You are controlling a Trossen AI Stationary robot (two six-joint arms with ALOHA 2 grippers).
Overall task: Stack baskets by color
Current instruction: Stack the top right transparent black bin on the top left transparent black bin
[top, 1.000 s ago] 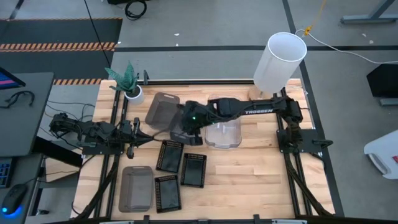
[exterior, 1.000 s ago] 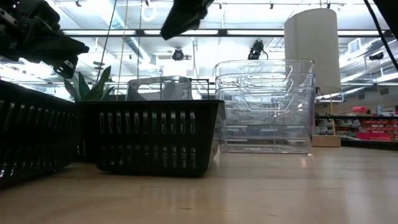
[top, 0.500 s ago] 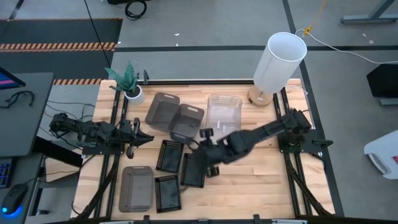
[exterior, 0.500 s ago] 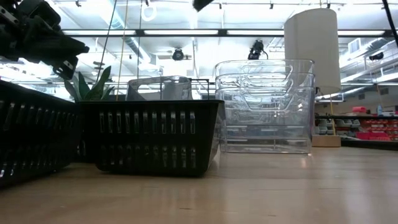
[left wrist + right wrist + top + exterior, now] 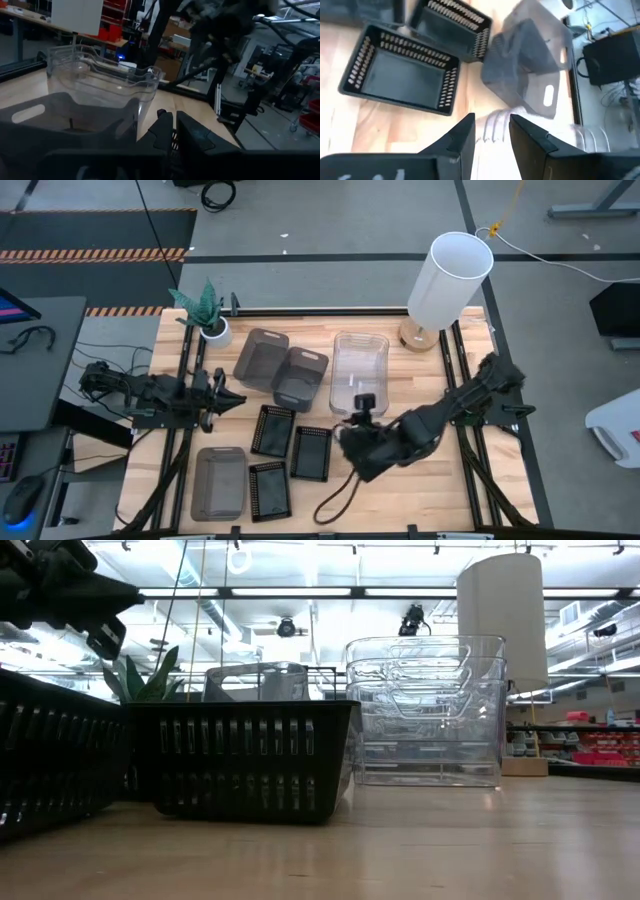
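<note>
A stack of clear baskets (image 5: 360, 368) stands at the far middle of the table, and two smoky-grey baskets (image 5: 262, 354) (image 5: 300, 377) sit to its left. A third grey basket (image 5: 220, 482) rests near the front left. Three black slotted baskets (image 5: 273, 430) (image 5: 311, 453) (image 5: 269, 490) lie on the table between them. My right gripper (image 5: 352, 442) hovers open above the table, just near of the clear stack and right of the black baskets; its wrist view shows nothing between its fingers (image 5: 490, 120). My left gripper (image 5: 215, 395) waits shut at the left edge, pointing level.
A white cylindrical lamp (image 5: 450, 278) stands at the far right and a small potted plant (image 5: 205, 310) at the far left. A black cable loop (image 5: 335, 498) hangs from my right arm over the near middle. Bare wood lies at the near right.
My right gripper has swung from above the grey and clear baskets toward the table's near edge, turning as it went, and has stayed open; it has left the low view. My left gripper has rolled a little in place.
</note>
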